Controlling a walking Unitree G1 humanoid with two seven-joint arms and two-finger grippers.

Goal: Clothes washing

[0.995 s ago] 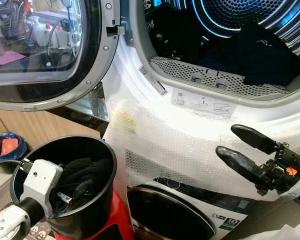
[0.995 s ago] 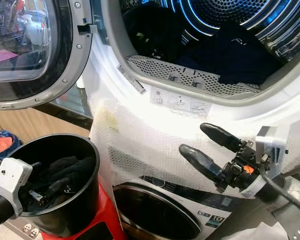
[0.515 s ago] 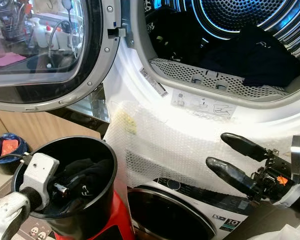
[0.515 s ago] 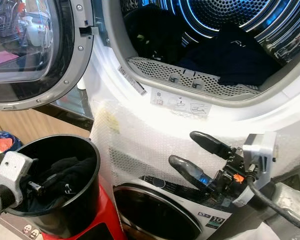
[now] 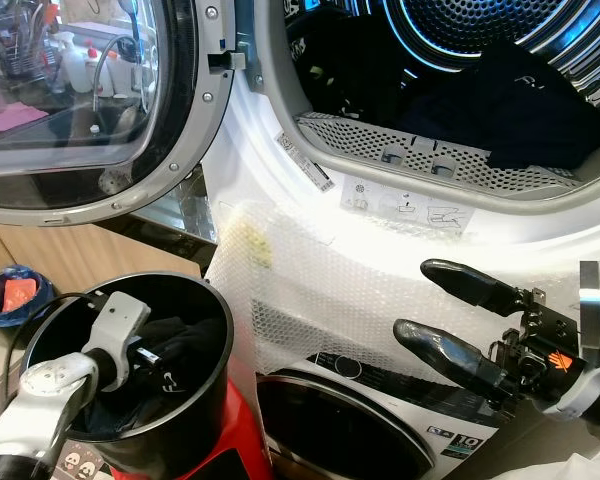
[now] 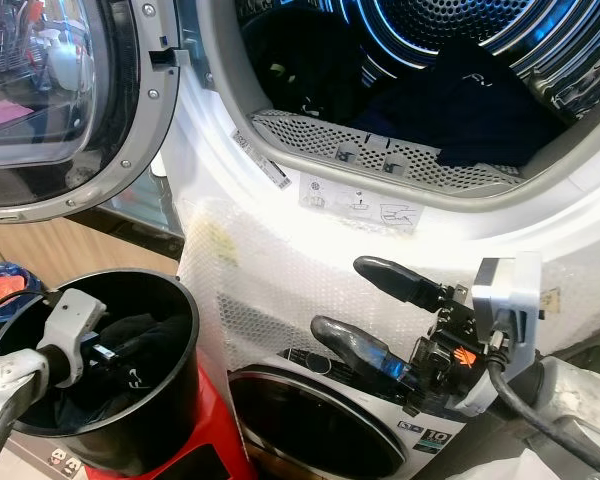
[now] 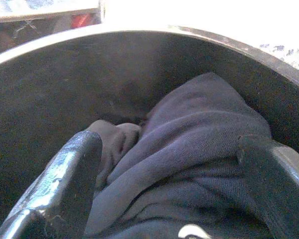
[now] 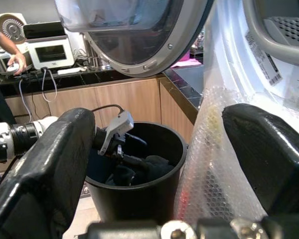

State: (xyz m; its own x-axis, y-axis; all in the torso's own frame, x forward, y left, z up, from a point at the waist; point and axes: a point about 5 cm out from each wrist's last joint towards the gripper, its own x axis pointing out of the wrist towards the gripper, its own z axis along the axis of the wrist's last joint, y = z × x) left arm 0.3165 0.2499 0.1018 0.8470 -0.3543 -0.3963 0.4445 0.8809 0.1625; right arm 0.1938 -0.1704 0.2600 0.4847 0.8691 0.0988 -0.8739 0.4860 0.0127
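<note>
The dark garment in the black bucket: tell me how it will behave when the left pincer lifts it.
The dark knitted fabric garment lies in soft folds, so it will probably droop from the left pincer rather than hold shape. It looks light, and unlikely to slip. A trailing end may drag on the round black plastic bucket.

Light wooden cabinets (image 8: 134, 102) under a dark glossy countertop (image 8: 65, 77) holding white appliances (image 8: 52, 52); pale tiled floor (image 8: 87, 219) below.
</note>
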